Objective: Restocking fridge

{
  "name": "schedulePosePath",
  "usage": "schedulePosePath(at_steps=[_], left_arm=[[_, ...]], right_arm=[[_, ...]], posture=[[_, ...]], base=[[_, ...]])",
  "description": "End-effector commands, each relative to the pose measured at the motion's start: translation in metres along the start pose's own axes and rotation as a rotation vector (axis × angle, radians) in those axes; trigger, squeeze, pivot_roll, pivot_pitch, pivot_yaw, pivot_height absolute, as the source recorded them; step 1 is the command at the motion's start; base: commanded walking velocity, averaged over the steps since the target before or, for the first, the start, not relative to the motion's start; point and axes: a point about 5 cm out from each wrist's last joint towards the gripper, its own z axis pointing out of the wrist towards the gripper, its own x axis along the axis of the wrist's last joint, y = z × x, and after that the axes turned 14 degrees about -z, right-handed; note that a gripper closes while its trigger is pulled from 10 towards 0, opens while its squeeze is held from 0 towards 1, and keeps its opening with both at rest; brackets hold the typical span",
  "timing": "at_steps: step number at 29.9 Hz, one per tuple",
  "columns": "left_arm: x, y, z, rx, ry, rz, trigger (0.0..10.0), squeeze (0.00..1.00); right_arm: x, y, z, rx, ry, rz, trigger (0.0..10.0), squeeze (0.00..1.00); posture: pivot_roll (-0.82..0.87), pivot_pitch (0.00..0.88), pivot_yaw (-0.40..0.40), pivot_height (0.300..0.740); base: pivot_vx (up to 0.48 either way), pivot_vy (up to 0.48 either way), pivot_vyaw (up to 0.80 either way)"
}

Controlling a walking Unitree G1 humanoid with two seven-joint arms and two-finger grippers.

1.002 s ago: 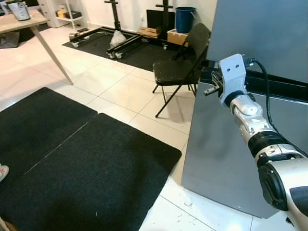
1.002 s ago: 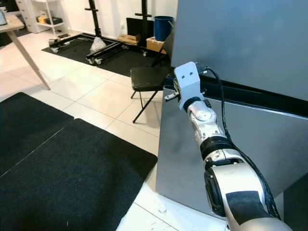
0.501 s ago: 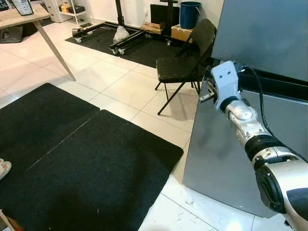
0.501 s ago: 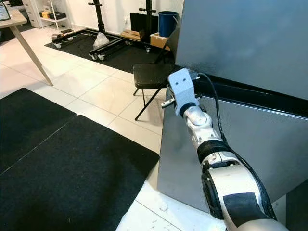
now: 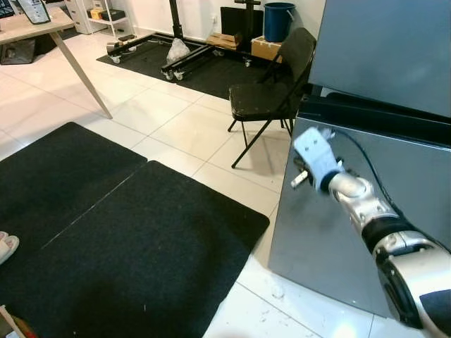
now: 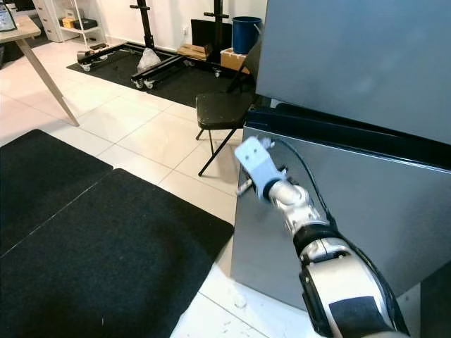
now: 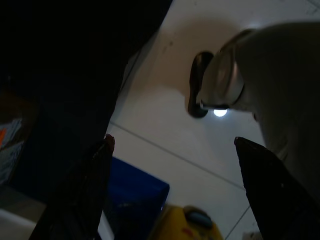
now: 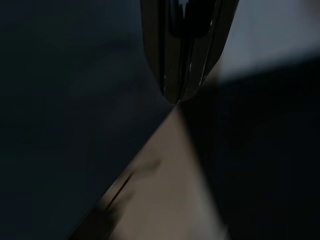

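the grey fridge point(image 5: 366, 49) stands at the right, the right gripper point(image 5: 299, 177) against its lower door's point(image 5: 331, 232) front near the left edge; right wrist view has the fingers point(image 8: 180, 55) pressed together, left wrist view the left gripper point(image 7: 172, 165) spread wide

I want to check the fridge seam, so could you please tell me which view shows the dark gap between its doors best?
The right eye view: the dark gap runs long and unblocked above the right pincer's arm. The left eye view shows less of it; the right wrist view is too dark to tell.
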Motion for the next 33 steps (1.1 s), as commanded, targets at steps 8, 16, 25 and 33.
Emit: schedulePosePath(at_steps=[8, 16, 25, 33], left_arm=[[0.010, 0.007, 0.006, -0.008, 0.009, -0.021, 10.0, 0.00], [0.014, 0.008, 0.008, -0.014, -0.005, -0.012, 10.0, 0.00], [0.013, 0.006, 0.007, -0.013, -0.023, -0.001, 10.0, 0.00], [0.014, 0.005, 0.007, -0.009, -0.023, 0.004, 10.0, 0.00]], right_arm=[[-0.127, -0.108, -0.048, 0.194, -0.476, 0.149, 10.0, 0.00], [-0.170, -0.146, -0.088, 0.168, -0.651, 0.320, 10.0, 0.00], [-0.190, -0.163, -0.112, 0.150, -0.750, 0.368, 10.0, 0.00], [-0.192, -0.169, -0.116, 0.152, -0.767, 0.379, 10.0, 0.00]], posture=[[-0.04, 0.002, -0.023, 0.740], [-0.04, 0.000, -0.020, 0.740], [-0.05, 0.000, -0.008, 0.740], [-0.04, 0.000, -0.006, 0.740]], base=[[0.000, 0.000, 0.00], [0.066, 0.000, 0.00], [0.171, 0.000, 0.00], [0.255, 0.000, 0.00]])
